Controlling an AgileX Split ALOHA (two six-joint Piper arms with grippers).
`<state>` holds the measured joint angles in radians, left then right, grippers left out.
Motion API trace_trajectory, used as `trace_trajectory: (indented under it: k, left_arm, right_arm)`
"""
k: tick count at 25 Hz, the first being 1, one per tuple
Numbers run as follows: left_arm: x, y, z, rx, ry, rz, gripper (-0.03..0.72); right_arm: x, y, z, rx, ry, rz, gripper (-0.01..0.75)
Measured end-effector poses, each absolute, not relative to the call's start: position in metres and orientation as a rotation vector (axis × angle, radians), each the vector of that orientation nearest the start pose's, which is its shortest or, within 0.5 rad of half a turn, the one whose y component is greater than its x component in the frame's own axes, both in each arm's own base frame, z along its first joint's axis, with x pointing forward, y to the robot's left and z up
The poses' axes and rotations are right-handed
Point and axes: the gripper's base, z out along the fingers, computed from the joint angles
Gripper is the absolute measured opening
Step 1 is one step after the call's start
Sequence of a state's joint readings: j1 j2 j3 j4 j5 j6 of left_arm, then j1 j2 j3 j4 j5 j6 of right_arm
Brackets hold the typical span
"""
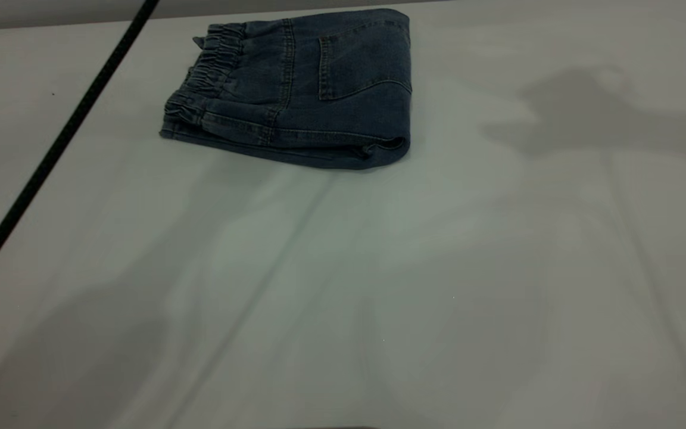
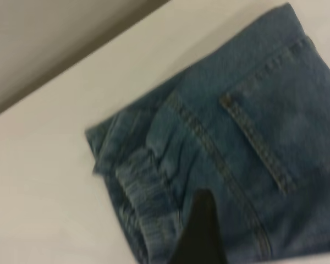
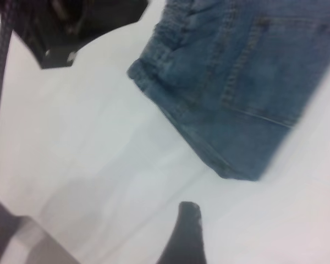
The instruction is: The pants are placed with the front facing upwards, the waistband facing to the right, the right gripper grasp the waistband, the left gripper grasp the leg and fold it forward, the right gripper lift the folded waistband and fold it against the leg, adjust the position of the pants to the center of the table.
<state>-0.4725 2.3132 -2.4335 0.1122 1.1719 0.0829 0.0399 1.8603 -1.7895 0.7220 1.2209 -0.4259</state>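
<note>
A thin black cable (image 1: 57, 146) slants across the left part of the large pale grey surface (image 1: 343, 286); it probably trails from the left arm, whose body the exterior view does not show. The left gripper (image 2: 201, 231) appears only as one dark tapered finger in its wrist view, poised over the ruched elastic waistband (image 1: 206, 77), and I cannot tell whether it is open or closed. To the right of the cable, near the far edge of the surface, lie the small blue denim pants (image 1: 295, 89), folded into a compact packet with the square patch pocket (image 1: 358, 62) on top, the waistband at the packet's left end and a fold at its right end. Neither gripper touches the cloth. Both folds look finished, so the step in hand is judged to be drawing the arms back from the packet. That calls for leaving it where it lies. The right gripper (image 3: 187, 234) likewise shows a single dark finger over bare surface just beside the packet, so its state cannot be told. A dark bulky shape at one corner of the right wrist view may be the other arm. The legs are hidden inside the fold.
</note>
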Motion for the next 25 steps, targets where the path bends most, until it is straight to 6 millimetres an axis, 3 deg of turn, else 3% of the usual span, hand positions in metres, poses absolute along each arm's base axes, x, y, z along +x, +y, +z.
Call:
trace_trajectory:
  k: [2,5,10,16,25]
  left_arm:
    - [0.448,-0.216,0.313,0.714,2.444,0.023,0.579]
    - [0.423,-0.199,0.333,0.722,2.454,0.099,0.579]
    - [0.371,-0.17,0.37,0.682,2.455,0.111,0.579]
    - [0.296,-0.132,0.412,0.551,2.425,0.055,0.579]
    - [0.178,-0.08,0.407,0.485,2.421,-0.088,0.579]
  right_arm:
    - [0.373,0.07,0.374,-0.409,2.473,0.783,0.587]
    - [0.332,0.067,0.401,-0.404,2.449,0.726,0.587]
    - [0.257,0.061,0.419,-0.419,2.415,0.67,0.587]
    - [0.178,0.053,0.406,-0.437,2.417,0.586,0.587]
    - [0.075,0.045,0.374,-0.404,2.333,0.536,0.587]
